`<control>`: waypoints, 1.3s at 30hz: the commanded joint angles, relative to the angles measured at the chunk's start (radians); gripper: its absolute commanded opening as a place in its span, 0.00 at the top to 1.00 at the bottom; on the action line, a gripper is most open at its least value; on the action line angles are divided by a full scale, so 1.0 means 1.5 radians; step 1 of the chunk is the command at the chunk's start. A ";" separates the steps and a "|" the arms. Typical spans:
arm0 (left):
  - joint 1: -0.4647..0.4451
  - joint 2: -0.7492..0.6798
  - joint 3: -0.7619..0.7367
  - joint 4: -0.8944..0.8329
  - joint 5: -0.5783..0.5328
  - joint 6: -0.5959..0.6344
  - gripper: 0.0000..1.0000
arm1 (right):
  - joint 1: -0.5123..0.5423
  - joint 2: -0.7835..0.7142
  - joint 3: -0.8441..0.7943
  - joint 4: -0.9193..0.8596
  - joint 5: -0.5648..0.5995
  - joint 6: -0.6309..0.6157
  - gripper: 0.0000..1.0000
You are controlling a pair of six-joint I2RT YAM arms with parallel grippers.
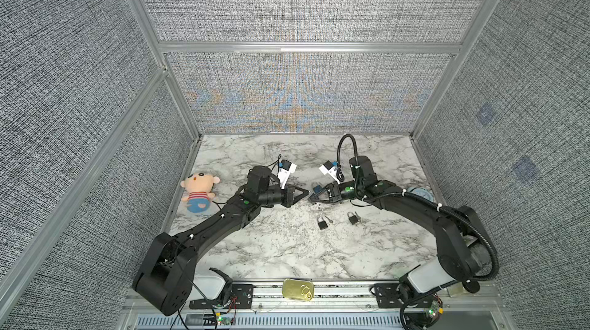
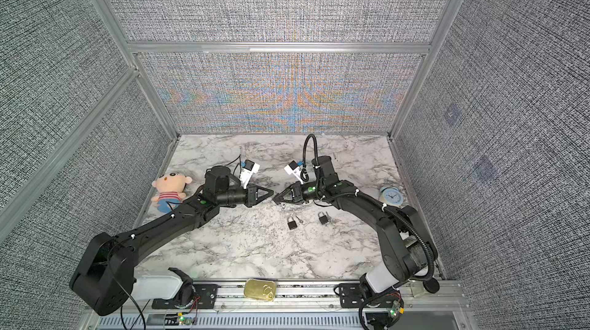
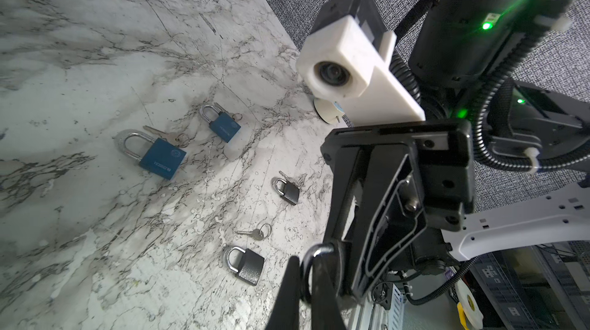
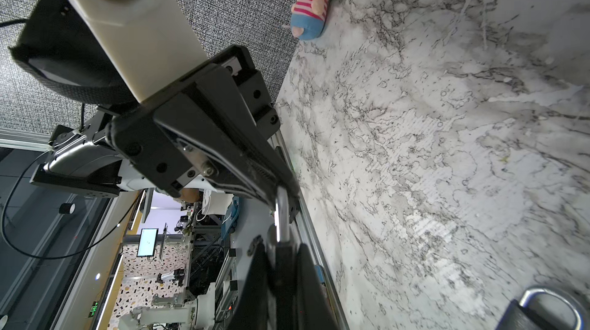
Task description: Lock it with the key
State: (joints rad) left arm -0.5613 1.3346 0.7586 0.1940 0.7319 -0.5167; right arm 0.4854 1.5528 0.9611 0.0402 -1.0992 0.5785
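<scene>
Right jaws: right gripper closed on the held padlock; dark body between the tips, bare steel shackle sticking out toward the left arm.
Left jaws: left gripper closed, tips touching the shackle's bend; pinching or only pressing, cannot tell.
Position: both grippers meet tip to tip, raised off the desk near its middle.
Loose key: silver, on a split ring, flat on the desk, nearer the front edge than the jaws, just beside a black padlock.
Second black padlock: near the first, a key at its side.
Larger blue padlock: steel shackle, key touching.
Smaller blue padlock: same build, farther back.
Desk surface: grey-veined marble pattern, scuffed.
</scene>
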 commanded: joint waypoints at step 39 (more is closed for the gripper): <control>0.059 0.033 0.023 0.015 0.176 -0.039 0.91 | 0.026 0.002 -0.001 0.103 0.001 -0.029 1.00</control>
State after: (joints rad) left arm -0.4667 1.3785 0.7921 0.1925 0.9775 -0.5812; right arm 0.5213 1.5555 0.9440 0.1642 -1.0943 0.5400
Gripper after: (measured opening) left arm 0.111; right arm 0.097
